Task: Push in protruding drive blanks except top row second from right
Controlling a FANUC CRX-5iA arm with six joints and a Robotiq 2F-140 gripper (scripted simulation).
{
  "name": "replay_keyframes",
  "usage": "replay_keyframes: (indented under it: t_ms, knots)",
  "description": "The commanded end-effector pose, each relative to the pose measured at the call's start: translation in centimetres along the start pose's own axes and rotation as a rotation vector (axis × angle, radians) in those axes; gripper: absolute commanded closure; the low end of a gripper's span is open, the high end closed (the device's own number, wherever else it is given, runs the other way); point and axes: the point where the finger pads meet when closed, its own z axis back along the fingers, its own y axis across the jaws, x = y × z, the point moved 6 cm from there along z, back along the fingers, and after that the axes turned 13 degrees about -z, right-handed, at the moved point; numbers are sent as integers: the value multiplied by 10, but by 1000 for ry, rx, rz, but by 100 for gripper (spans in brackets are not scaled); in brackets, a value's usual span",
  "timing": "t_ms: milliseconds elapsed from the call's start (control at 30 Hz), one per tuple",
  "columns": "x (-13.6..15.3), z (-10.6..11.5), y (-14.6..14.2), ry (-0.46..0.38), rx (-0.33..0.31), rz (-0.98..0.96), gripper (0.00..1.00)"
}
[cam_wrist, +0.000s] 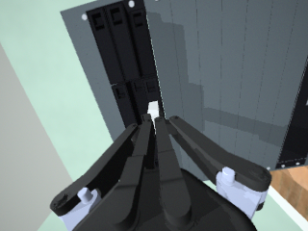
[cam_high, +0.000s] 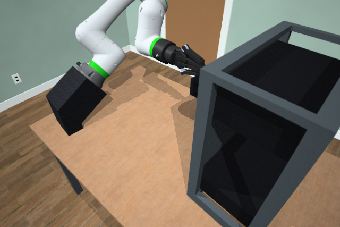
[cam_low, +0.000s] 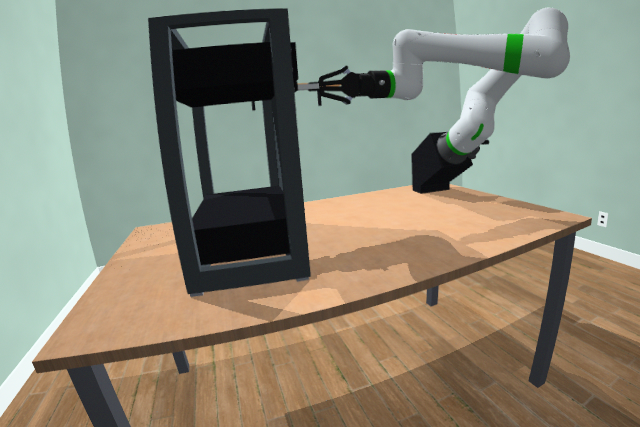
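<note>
My gripper (cam_low: 305, 85) (cam_wrist: 154, 108) is shut, its light fingertips together with nothing seen between them. It points level at the front of the storage chassis (cam_low: 224, 73), high in the rack (cam_low: 168, 153) (cam_high: 204, 128). In the wrist view the front is turned sideways, with the three rows as dark strips. The fingertips overlap the strip of drive blanks (cam_wrist: 149, 60) nearest the grey panels, past its first blank. Whether they touch cannot be told. Other blanks (cam_wrist: 101, 45) (cam_wrist: 122, 43) lie beside it. The gripper hides the near blanks. Which blanks stand out is unclear.
Grey filler panels (cam_wrist: 217, 72) adjoin the blanks. A second dark unit (cam_low: 242, 241) sits low in the rack. The rack stands on the wooden table (cam_low: 372, 205) (cam_high: 137, 158). A small dark hooked piece (cam_low: 319, 99) shows just below the fingers in the exterior view; what it is is unclear.
</note>
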Motion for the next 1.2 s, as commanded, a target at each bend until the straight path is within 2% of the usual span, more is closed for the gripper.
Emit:
replay_keyframes:
  t_ms: [0,967,1167]
  knots:
    - [-1,-1,0,1,1,-1,100]
    - [-1,-1,0,1,1,-1,100]
    - [-1,-8,0,1,1,-1,100]
